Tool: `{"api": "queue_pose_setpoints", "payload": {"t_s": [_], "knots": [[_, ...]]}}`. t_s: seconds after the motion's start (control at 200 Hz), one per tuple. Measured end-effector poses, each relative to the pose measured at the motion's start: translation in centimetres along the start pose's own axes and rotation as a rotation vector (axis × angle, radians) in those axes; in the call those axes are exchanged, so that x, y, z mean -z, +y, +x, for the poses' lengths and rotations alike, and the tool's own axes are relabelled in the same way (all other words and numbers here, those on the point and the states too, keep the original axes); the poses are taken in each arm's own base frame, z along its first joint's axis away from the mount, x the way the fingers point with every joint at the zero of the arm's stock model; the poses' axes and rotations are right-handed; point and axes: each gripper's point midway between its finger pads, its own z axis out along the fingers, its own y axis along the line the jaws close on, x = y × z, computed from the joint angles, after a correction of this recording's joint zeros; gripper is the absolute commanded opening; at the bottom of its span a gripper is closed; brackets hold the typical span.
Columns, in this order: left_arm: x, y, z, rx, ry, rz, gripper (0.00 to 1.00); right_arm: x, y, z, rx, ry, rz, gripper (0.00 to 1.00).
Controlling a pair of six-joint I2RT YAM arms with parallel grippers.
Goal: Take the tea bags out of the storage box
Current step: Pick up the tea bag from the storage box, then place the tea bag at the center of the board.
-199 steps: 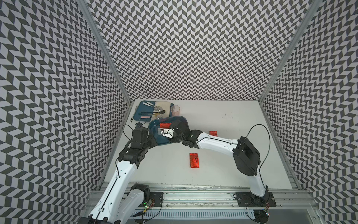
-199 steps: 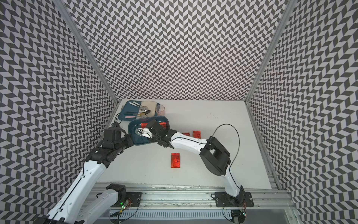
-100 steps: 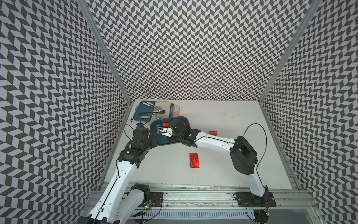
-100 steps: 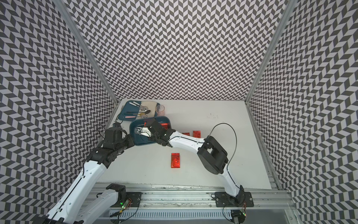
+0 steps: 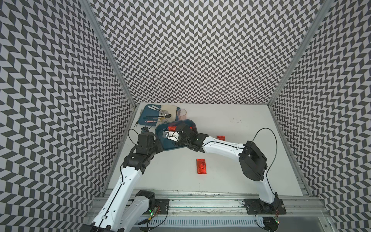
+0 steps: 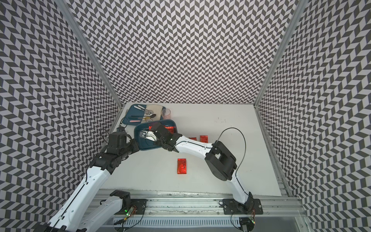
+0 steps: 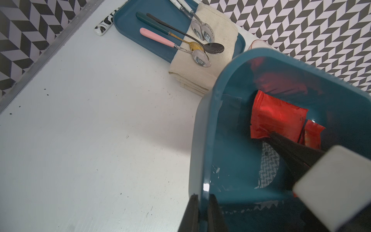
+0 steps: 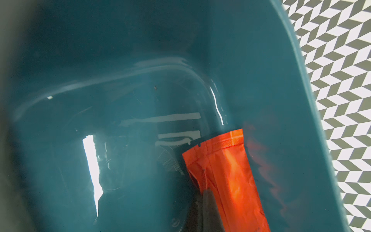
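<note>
The teal storage box [image 5: 169, 145] [image 6: 148, 146] sits at the table's far left. My left gripper [image 7: 202, 201] is shut on the box's left rim [image 7: 195, 144], one finger outside and one inside. My right gripper [image 8: 205, 194] reaches down into the box and is shut on the edge of a red-orange tea bag [image 8: 226, 170] that lies against the wall. From the left wrist view two tea bags [image 7: 277, 118] [image 7: 313, 136] show inside. On the table lie other tea bags: one near the middle [image 5: 201, 166] [image 6: 181, 166], and two right of the box [image 6: 204, 138] [image 6: 193, 138].
Behind the box stands a flat blue tray [image 5: 145, 120] [image 7: 128, 22] with several spoons and a beige cloth, with a clear pinkish cup [image 5: 181, 114] beside it. A small white patterned item [image 7: 102, 28] lies by the left wall. Patterned walls close in three sides.
My right gripper has closed from half open onto a tea bag inside the box. The left gripper has kept its hold on the rim.
</note>
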Motion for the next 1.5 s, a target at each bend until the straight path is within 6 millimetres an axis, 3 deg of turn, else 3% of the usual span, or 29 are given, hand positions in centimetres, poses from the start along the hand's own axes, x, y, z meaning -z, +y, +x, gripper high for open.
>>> {"api": "queue_pose_setpoints", "payload": {"t_s": [0.205,0.386,0.506,0.676,0.826,0.966,1.237,1.357,1.502], "knots": [[0.0,0.0,0.0,0.002,-0.001,0.000,0.00,3.0,-1.7,-2.0,-0.102,-0.062,-0.007,0.00],[0.0,0.0,0.0,0.000,-0.002,-0.002,0.00,7.6,-4.6,-4.8,-0.268,-0.194,-0.033,0.00],[0.0,0.0,0.0,0.002,-0.002,-0.003,0.00,10.7,-6.4,-5.7,-0.409,-0.291,-0.074,0.00],[0.0,0.0,0.0,0.002,-0.002,-0.003,0.00,14.4,-7.7,-4.0,-0.649,-0.383,-0.171,0.00],[0.0,0.0,0.0,0.002,-0.002,-0.003,0.00,17.4,-7.6,0.6,-0.911,-0.388,-0.280,0.00],[0.0,0.0,0.0,0.002,-0.002,-0.002,0.00,19.2,-5.3,5.9,-1.100,-0.314,-0.376,0.00],[0.3,-0.1,-0.2,0.003,-0.014,0.005,0.00,21.1,6.7,16.0,-1.372,-0.057,-0.534,0.00],[0.4,-0.1,-0.2,0.003,-0.017,0.007,0.00,21.0,9.0,18.0,-1.448,0.008,-0.560,0.00],[0.4,-0.1,-0.2,0.003,-0.017,0.007,0.00,20.2,9.4,18.8,-1.485,0.003,-0.570,0.00]]}}
